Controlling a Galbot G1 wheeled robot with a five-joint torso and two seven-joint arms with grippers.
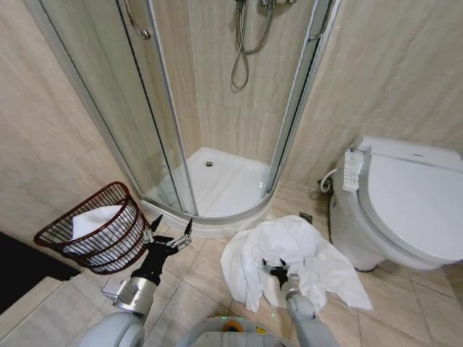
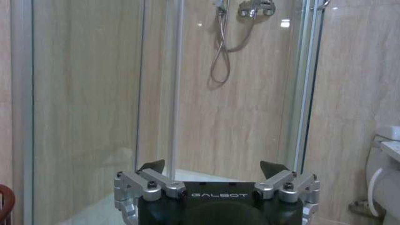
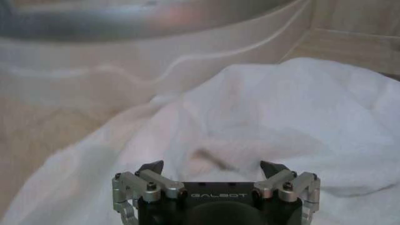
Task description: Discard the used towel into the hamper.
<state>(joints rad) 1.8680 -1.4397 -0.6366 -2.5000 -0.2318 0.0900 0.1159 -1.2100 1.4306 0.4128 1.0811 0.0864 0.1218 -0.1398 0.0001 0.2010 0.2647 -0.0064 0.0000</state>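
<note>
The used towel (image 1: 304,249) lies crumpled and white on the tiled floor between the shower base and the toilet. Just over its near side hangs my right gripper (image 1: 275,268), open, with nothing between the fingers. The right wrist view has the towel (image 3: 281,108) spread close beneath that open gripper (image 3: 212,167). At the left, against the wall, the dark reddish wire hamper (image 1: 54,225) leans with white cloth (image 1: 92,220) inside it. My left gripper (image 1: 172,231) is open and empty beside the hamper's right side; in its wrist view this gripper (image 2: 212,167) faces the shower, with the hamper's rim (image 2: 5,204) at the edge.
A curved glass shower enclosure (image 1: 166,108) with a raised white base (image 1: 217,184) stands straight ahead. A white toilet (image 1: 405,202) with a side control panel (image 1: 352,170) stands on the right. Bare floor tiles (image 1: 199,271) lie between hamper and towel. A dark strip (image 1: 22,267) sits at far left.
</note>
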